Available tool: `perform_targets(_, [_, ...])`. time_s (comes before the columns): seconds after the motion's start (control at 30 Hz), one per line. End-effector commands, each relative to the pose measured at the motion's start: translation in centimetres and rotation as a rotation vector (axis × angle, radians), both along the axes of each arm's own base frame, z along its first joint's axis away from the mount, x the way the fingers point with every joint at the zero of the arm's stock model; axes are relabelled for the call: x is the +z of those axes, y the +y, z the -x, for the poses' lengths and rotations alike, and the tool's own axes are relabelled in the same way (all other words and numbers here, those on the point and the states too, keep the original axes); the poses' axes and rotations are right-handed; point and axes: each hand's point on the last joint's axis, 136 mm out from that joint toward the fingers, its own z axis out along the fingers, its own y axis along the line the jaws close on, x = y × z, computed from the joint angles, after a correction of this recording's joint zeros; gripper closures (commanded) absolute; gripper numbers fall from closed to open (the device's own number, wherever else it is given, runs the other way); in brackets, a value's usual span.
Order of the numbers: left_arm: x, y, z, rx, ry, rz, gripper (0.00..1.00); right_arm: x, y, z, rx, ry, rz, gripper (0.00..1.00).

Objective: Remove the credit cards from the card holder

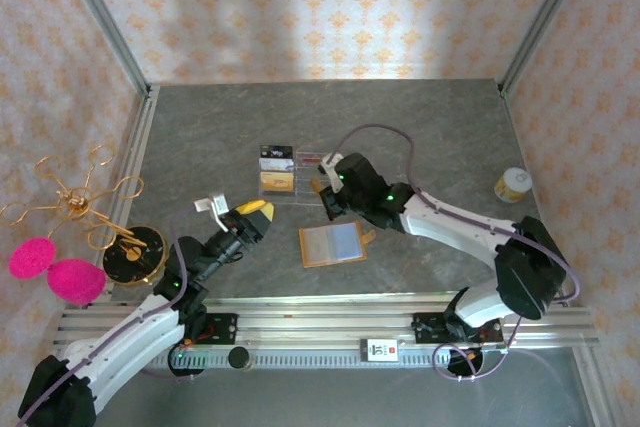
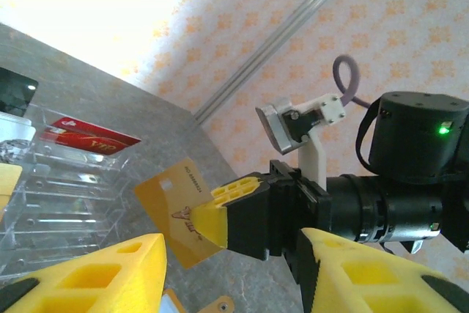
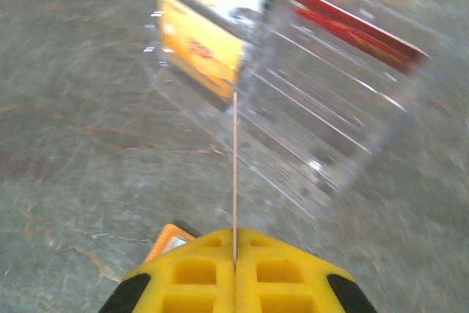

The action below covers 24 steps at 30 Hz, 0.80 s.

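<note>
The card holder (image 1: pixel 333 244) lies open and flat on the grey table, orange-tan with a grey-blue sleeve; its tab (image 2: pixel 220 304) peeks in at the bottom of the left wrist view. My right gripper (image 1: pixel 325 192) is shut on a gold credit card (image 2: pixel 172 207), held in the air above the table just in front of the clear acrylic stand (image 1: pixel 290 175). From the right wrist the card (image 3: pixel 234 174) appears edge-on, pinched between the fingers (image 3: pixel 205 269). My left gripper (image 1: pixel 250 215) stands open and holds nothing, left of the holder, facing the right gripper (image 2: pixel 220 210).
The acrylic stand (image 3: pixel 322 130) holds a red card (image 2: pixel 88 137), a yellow card (image 3: pixel 198 49), a black one and a white-silver one. At left are a gold wire stand (image 1: pixel 80 202), pink pompoms (image 1: pixel 55 269) and a black disc (image 1: pixel 135 252). A small jar (image 1: pixel 513 185) sits far right.
</note>
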Motion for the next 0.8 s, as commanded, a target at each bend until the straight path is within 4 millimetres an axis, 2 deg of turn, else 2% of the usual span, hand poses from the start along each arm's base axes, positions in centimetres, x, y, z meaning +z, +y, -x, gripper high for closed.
perform_targets(0.0, [1.5, 0.6, -0.2, 0.037, -0.012, 0.002, 0.51, 1.8, 3.4, -1.2, 0.227, -0.160, 0.058, 1.00])
perform_targets(0.13, [2.1, 0.6, 0.0, 0.036, -0.005, -0.013, 0.52, 1.9, 5.8, -2.9, 0.394, -0.226, 0.168, 1.00])
perform_targets(0.33, [3.1, 0.9, 0.1, 0.045, -0.009, -0.018, 0.52, 1.3, 7.8, -5.3, 0.553, -0.221, 0.230, 1.00])
perform_targets(0.57, [3.9, 0.7, -0.6, 0.060, -0.010, -0.089, 0.51, 1.8, 8.0, -5.9, 0.724, -0.215, 0.219, 1.00])
perform_targets(0.77, [4.4, 1.5, -1.4, 0.123, -0.010, -0.141, 0.50, 0.6, 8.6, -6.7, 0.800, -0.211, 0.228, 1.00])
